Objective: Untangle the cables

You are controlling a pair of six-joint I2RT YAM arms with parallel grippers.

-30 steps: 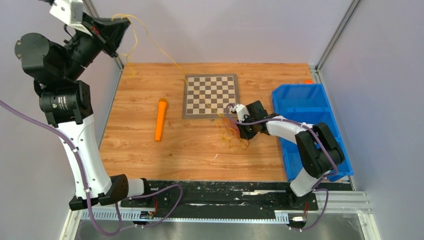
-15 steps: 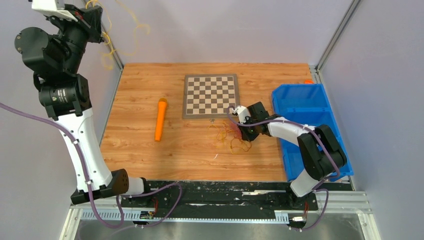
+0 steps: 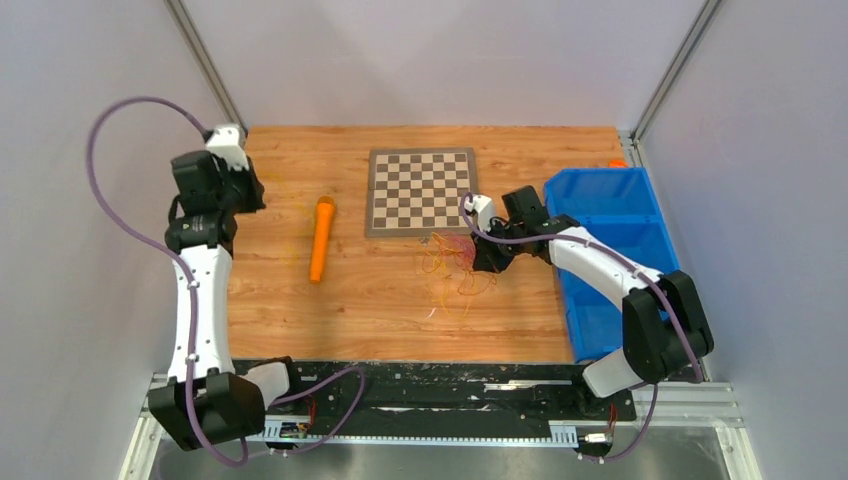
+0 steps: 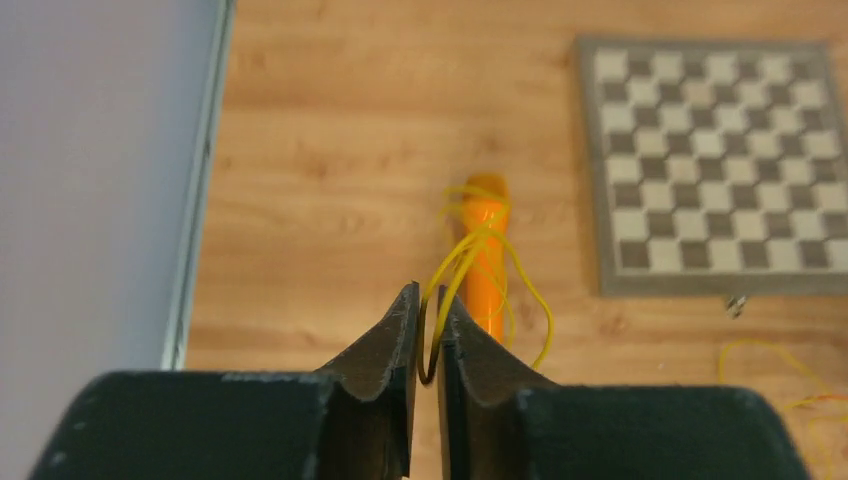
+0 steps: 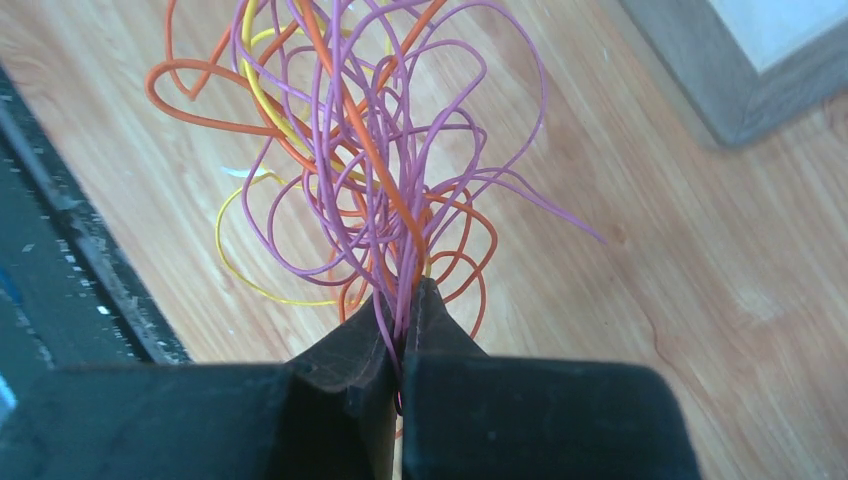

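Right gripper [image 5: 405, 292] clamps the cable tangle [image 5: 380, 170] at the chessboard's [image 3: 420, 190] 5 o'clock, probably anchoring it; left gripper [image 4: 428, 305], at the counter's [image 3: 380, 310] 9 o'clock, stands nearly together around a lone yellow cable [image 4: 470, 245]; grip uncertain.

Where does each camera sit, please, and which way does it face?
Top external: overhead at the near edge, facing down at the table; left arm, right arm show.
Left wrist: on the wrist, facing down past left claw at yellow cable, orange cylinder.
Right wrist: past right claw into cable tangle.
Shared: top and left wrist show the checkerboard.
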